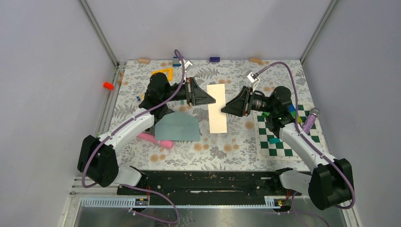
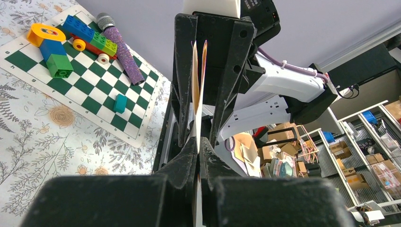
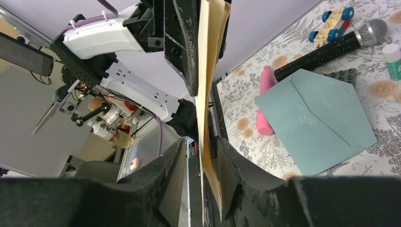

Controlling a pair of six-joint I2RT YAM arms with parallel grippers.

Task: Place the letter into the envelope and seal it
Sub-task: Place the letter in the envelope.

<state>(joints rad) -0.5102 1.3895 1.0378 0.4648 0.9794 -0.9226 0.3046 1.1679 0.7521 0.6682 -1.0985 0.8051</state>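
Long cream paper letter (image 1: 217, 111) held aloft, pinched by the left gripper (image 1: 213, 100); right gripper (image 1: 223, 109) straddles it, clamping unclear; flat teal-grey paper envelope (image 1: 178, 127) at seven o'clock lies unfilled, unsealed.

Top cam: envelope (image 1: 178, 127) far-left corner hidden under left arm (image 1: 135, 122). Pink obj (image 1: 153, 138) part-tucked under envelope's near edge, type unclear. Right wrist cam: dark mat (image 3: 343, 73) behind envelope mostly covered. Letter (image 3: 208, 94) left of envelope runs off view btm. Can't tell if right gripper (image 3: 199, 142) pads touch it, near fingers blurred.
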